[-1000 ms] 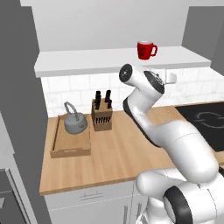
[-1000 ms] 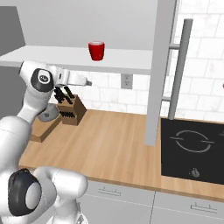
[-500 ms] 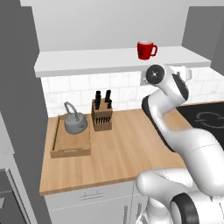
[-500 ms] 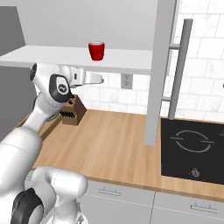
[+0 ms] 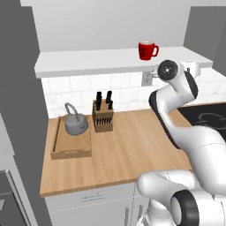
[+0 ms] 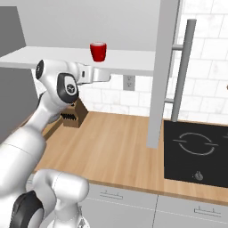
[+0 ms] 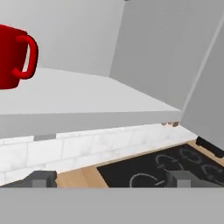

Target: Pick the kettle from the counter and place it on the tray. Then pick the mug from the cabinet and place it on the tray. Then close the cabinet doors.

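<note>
The grey kettle stands in the wooden tray at the left of the counter. On the cabinet's grey floor sits the red mug, which also shows in the right base view and at the upper left of the hand view. My gripper hangs just below the floor's front edge, to the right of the mug and lower than it, pointing level. Its fingertips stand wide apart, open, with nothing between them.
A knife block stands right of the tray. A black cooktop lies at the counter's right end. The open cabinet doors flank the cabinet: a dark one at the left and one with a silver bar handle at the right.
The arm has swung right from above the knife block and the hand now sits in front of the cabinet floor's edge, right of the mug. Kettle and mug have not moved.
</note>
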Robot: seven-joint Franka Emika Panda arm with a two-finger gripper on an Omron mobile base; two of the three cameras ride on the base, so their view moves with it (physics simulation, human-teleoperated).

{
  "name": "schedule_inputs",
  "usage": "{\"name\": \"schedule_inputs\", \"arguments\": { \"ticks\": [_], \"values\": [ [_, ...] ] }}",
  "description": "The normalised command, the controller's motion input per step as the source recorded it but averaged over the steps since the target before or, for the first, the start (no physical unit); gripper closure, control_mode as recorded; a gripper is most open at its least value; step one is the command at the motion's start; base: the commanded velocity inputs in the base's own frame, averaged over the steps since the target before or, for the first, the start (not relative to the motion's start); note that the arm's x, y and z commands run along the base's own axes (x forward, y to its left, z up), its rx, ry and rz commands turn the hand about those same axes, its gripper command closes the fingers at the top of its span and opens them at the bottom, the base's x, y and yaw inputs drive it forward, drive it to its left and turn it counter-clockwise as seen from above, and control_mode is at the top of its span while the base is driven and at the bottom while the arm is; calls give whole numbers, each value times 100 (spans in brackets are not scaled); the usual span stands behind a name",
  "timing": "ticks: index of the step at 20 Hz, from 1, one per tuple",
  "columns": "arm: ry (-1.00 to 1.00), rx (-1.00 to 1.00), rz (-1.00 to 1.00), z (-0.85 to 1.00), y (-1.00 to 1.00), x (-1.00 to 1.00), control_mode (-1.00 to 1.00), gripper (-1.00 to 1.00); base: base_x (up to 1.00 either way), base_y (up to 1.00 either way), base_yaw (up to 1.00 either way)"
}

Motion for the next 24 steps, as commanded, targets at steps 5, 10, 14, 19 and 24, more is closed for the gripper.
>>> {"name": "schedule_inputs", "arguments": {
  "ticks": [5,10,14,19,24],
  "values": [
    [-4,4,8,28,-8,12,-100,-100,0,0,0],
    [-3,1,9,20,-3,29,-100,-100,0,0,0],
    [-1,0,7,15,0,29,-100,-100,0,0,0],
    [-6,0,24,3,0,15,-100,-100,0,0,0],
    [-9,0,30,4,-2,18,-100,-100,0,0,0]
  ]
}}
